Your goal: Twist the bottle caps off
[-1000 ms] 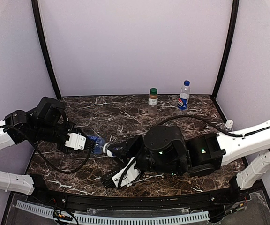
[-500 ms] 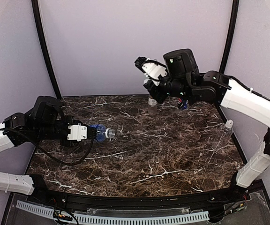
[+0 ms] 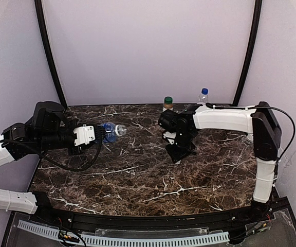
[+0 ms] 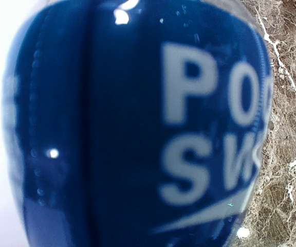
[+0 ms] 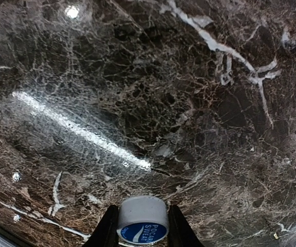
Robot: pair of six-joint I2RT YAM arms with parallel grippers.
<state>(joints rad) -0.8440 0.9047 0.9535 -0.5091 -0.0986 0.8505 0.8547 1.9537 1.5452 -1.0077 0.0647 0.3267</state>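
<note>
Right pincer (image 5: 143, 227) at bottom edge of view. Two dark fingers (image 5: 107, 229) clamped on cap (image 5: 142, 218), one each side. Cap: white wall, blue face, white lettering. Behind: dark brown marbled desk (image 5: 199, 92), white veins. Bright light streak (image 5: 81, 131) slanting across left-centre.

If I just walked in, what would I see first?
Probably the blue-labelled bottle, held sideways in the air over the left of the dark marble table by the left gripper, its neck bare. Next, the white cap pinched in the right gripper, low over the middle of the table. Two more bottles stand at the back wall, one with a green cap and one with a blue cap.
</note>
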